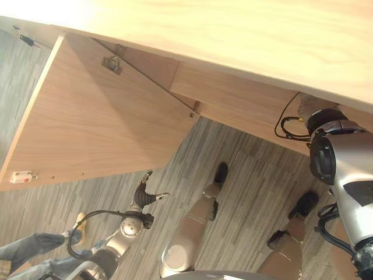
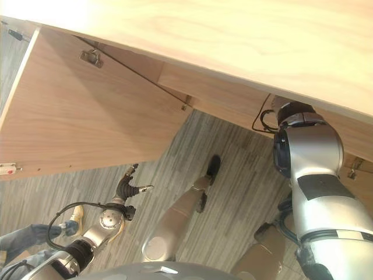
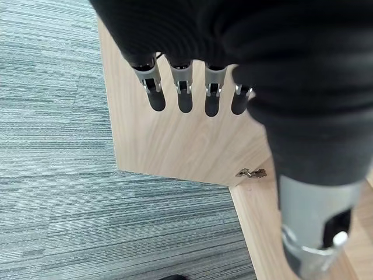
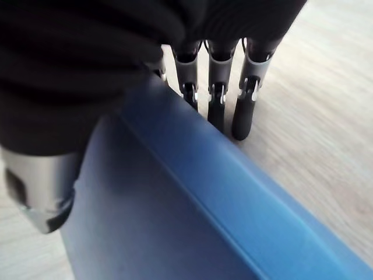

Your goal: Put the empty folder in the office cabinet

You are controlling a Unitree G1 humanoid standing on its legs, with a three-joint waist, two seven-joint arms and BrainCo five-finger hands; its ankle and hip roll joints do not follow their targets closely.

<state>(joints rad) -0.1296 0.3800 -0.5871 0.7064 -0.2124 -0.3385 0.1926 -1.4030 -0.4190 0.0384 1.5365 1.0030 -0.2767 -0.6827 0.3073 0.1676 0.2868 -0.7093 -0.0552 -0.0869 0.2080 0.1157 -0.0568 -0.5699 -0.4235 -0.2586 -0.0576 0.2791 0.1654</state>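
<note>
A blue folder (image 4: 192, 216) lies against the robot's right hand (image 4: 218, 93), whose straight, dark-tipped fingers (image 4: 243, 119) rest along the folder's far edge above a pale wood surface (image 4: 326, 116); the thumb side shows in front of the folder, at its left, but whether the hand is pinching it cannot be told. In the head views the right arm reaches up into the wooden office cabinet (image 1: 233, 93), the hand itself hidden under the cabinet's top board. The cabinet door (image 1: 93, 122) stands swung open to the robot's left, a metal hinge (image 1: 111, 64) fixed near its top edge. The left hand (image 1: 144, 195) hangs low over the grey striped carpet (image 1: 250, 192), fingers (image 3: 185, 99) extended and relaxed, grasping nothing. A person's legs in jeans (image 1: 35, 245) appear at the lower left.
</note>
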